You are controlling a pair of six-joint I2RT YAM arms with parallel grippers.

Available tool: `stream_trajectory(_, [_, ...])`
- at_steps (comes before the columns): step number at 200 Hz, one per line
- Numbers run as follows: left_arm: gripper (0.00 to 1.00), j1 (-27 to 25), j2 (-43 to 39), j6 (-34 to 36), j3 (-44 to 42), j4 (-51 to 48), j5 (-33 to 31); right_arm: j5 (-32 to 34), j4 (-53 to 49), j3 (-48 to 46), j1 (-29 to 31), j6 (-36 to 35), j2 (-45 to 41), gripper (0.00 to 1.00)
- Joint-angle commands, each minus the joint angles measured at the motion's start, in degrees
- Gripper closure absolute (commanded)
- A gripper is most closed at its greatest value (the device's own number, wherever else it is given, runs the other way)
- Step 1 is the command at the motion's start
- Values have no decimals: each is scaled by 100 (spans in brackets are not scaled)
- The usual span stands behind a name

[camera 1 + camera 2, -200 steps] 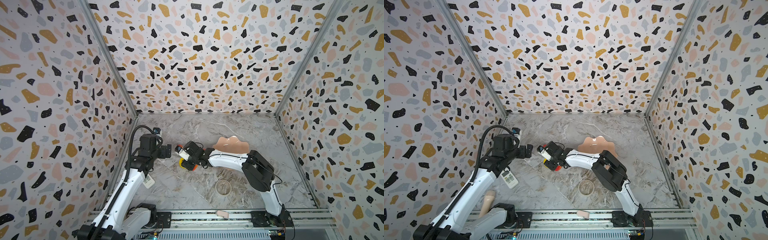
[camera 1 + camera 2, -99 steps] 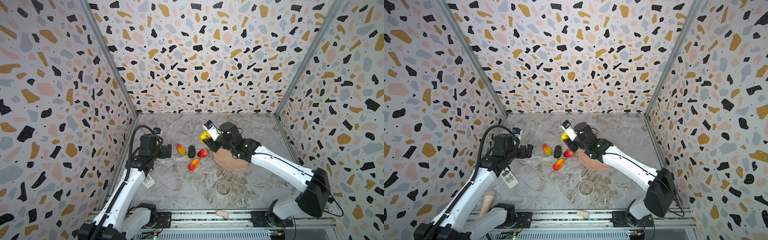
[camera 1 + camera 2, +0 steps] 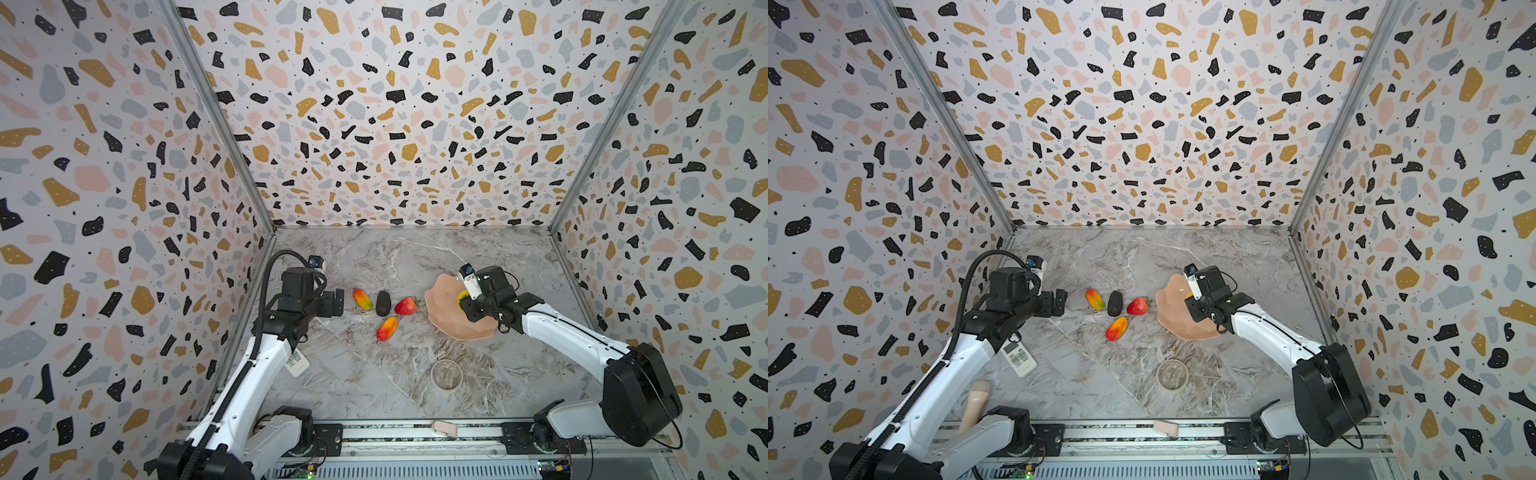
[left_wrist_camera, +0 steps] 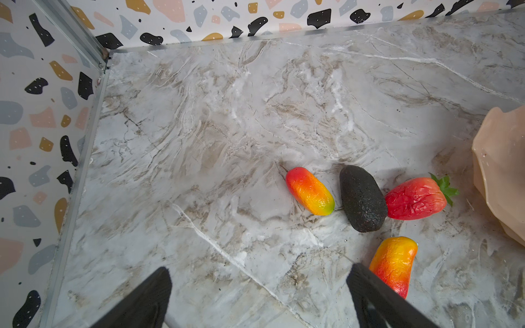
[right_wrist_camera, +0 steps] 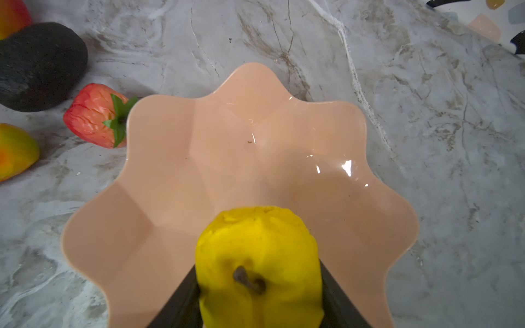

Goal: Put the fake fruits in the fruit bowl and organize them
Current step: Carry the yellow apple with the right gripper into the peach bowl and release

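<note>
the right gripper [image 5: 260,295] is partly closed on the yellow fruit [image 5: 258,250]. its two black fingers press on both sides of the fruit, and the brown stem end faces the wrist camera. the gripper holds this fruit over the inside of the fruit bowl [image 5: 199,170], near the middle, away from the wavy rim; if the fruit already touches the bowl, i cannot tell. the other four fruits lie on the marble table [image 4: 227,113], outside the bowl and between the two arms. the strawberry [image 4: 416,198] is just beside the bowl rim with its green leaves toward it, and its tip seems to touch the avocado [image 4: 363,198]. one mango [image 4: 309,190] lies just beside the avocado on its far side from the strawberry, and the second mango [image 4: 393,264] lies near them, apart. the left gripper [image 4: 258,272] hangs above the table near these fruits with its jaws wide apart and holds nothing. a small clear dish [image 3: 446,375] stands alone toward the front.
</note>
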Motion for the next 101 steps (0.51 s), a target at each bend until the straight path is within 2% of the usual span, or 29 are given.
stream_trajectory(1, [0, 27, 14, 77, 21, 115, 71, -155, 385, -87, -92, 73, 238, 63])
stream_trajectory(60, [1, 27, 50, 92, 29, 108, 65, -294, 626, 25, -147, 114, 853, 60])
stream_trajectory(76, [0, 27, 41, 94, 26, 108, 64, -313, 625, 39, -145, 118, 910, 57])
stream_trajectory(101, [0, 27, 28, 92, 20, 115, 66, -303, 605, 30, -150, 116, 934, 45])
